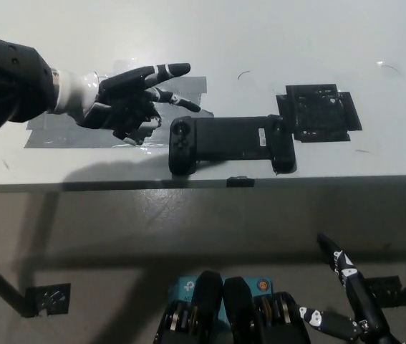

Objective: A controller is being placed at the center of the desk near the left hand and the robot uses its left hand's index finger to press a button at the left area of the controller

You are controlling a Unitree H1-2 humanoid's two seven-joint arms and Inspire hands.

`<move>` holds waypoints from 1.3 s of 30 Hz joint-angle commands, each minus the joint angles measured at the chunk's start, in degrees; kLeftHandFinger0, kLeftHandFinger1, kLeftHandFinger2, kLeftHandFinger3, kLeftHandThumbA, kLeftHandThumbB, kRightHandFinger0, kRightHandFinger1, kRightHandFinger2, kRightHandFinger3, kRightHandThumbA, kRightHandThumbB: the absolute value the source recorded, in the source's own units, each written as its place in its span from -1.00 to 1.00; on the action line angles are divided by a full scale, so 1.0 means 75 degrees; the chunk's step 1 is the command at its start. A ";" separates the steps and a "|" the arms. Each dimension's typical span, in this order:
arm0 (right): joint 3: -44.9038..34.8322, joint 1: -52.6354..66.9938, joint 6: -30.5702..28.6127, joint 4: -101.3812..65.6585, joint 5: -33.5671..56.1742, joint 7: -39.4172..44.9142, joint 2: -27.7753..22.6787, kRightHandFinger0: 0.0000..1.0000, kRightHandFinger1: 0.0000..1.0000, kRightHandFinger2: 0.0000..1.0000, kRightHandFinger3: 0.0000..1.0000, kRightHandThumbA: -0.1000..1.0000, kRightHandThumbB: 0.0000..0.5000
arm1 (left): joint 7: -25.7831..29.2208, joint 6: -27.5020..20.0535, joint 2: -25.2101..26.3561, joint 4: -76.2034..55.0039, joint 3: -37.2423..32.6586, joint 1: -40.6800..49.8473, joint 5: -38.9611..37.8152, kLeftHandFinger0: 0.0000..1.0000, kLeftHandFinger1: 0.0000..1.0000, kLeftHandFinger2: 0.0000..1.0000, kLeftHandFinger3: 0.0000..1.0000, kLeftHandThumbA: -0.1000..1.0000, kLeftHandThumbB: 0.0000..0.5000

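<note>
Fingers [167, 70] of the left hand [127, 100] mostly curled, one extended, holding nothing, above the white desk [274, 43] and grey tape patch [59, 132]; black controller [231, 142] lies near the desk's front edge, apart from the hand; right hand [346, 301] low, seemingly open, empty.
</note>
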 commanded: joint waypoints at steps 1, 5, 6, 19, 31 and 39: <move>0.0057 -0.0167 -0.0046 -0.0219 -0.0103 0.0043 -0.0042 0.87 0.98 1.00 1.00 0.86 -0.02 | -0.0160 0.0115 -0.0035 0.0043 0.0110 -0.0213 0.0426 -1.00 -1.00 -0.95 1.00 1.00 1.00; 0.0075 -0.0162 -0.0067 -0.0214 -0.0157 0.0020 -0.0031 0.85 0.98 1.00 1.00 0.87 -0.02 | -0.0212 0.0115 -0.0189 0.0286 0.0141 -0.0050 0.0748 -1.00 -1.00 -0.99 1.00 1.00 1.00; 0.0082 -0.0165 -0.0082 -0.0199 -0.0123 0.0032 -0.0014 0.86 0.99 1.00 1.00 0.85 -0.02 | -0.0198 0.0115 -0.0202 0.0333 0.0139 -0.0020 0.0819 -1.00 -1.00 -1.00 1.00 1.00 1.00; 0.0069 -0.0197 -0.0106 -0.0188 -0.0061 0.0056 -0.0008 0.85 0.99 1.00 1.00 0.79 -0.07 | -0.0223 0.0115 -0.0499 0.0731 0.0533 0.0309 0.1391 -0.96 -1.00 -1.00 1.00 1.00 1.00; 0.0107 -0.0195 -0.0152 -0.0151 -0.0047 0.0070 0.0030 0.84 1.00 1.00 1.00 0.79 -0.06 | -0.0502 0.0115 -0.0610 0.1092 0.1224 0.0398 0.2133 -1.00 -1.00 -0.96 1.00 1.00 1.00; 0.0119 -0.0212 -0.0096 -0.0197 -0.0055 0.0094 -0.0009 0.85 1.00 1.00 1.00 0.80 -0.07 | -0.0650 0.0115 -0.0814 0.1186 0.1489 0.0485 0.2637 -1.00 -1.00 -1.00 1.00 1.00 1.00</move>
